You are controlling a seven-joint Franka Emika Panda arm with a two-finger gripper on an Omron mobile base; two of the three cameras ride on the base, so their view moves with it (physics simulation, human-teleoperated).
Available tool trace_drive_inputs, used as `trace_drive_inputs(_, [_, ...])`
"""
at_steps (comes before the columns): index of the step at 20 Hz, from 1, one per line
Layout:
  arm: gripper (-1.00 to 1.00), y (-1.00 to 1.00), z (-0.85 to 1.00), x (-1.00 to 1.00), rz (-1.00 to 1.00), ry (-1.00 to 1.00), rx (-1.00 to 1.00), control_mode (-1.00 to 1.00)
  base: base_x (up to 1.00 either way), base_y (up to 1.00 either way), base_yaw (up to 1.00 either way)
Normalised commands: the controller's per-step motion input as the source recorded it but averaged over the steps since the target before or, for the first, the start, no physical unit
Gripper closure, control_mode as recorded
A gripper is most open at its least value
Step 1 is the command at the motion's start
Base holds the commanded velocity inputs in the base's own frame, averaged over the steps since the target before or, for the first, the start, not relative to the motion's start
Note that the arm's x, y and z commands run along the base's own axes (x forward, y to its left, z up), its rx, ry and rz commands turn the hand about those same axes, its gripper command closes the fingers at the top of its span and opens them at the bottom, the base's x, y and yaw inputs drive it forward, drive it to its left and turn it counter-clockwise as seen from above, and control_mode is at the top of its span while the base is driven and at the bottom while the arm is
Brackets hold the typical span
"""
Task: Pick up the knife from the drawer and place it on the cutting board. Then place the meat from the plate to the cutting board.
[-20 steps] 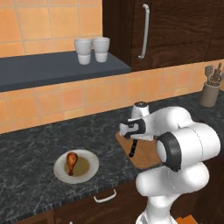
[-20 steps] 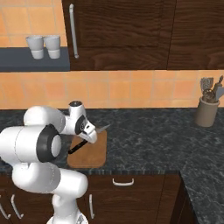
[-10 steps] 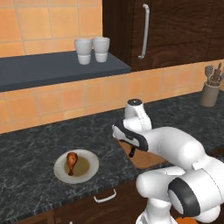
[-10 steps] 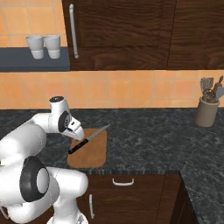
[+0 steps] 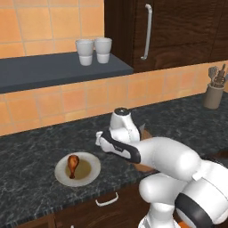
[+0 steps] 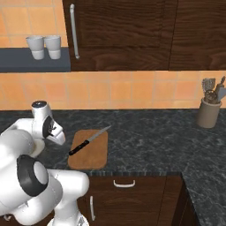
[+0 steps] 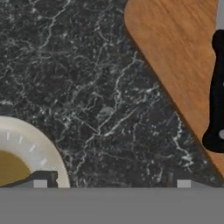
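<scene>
Slim black-handled knife lies diagonally on the light wooden cutting board; gripper, jaws wide and empty, hangs over bare black marble counter between board and off-white plate.

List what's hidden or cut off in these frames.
- Cutting board, left base view: mostly behind the arm.
- Knife, hand view: blade cut by the top edge.
- Plate, hand view: cut by the left edge; meat outside it.
- Utensils in holder: too small.
</scene>
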Motion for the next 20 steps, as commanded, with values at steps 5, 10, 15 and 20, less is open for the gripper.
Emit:
trace_drive_inputs(5, [-1.00, 0.98, 0.00, -0.04, 0.01, 0.00, 0.09, -1.00, 0.00, 0.00, 0.00])
trace_drive_inputs(10, [-1.00, 0.99, 0.00, -0.02, 0.02, 0.00, 0.00, -1.00, 0.00, 0.00, 0.00])
trace_drive_inputs(15, [-1.00, 0.78, 0.00, 0.00, 0.01, 0.00, 0.00, -1.00, 0.00, 0.00, 0.00])
trace_drive_inputs(20, [-1.00, 0.27, 0.00, 0.08, 0.00, 0.00, -0.01, -1.00, 0.00, 0.00, 0.00])
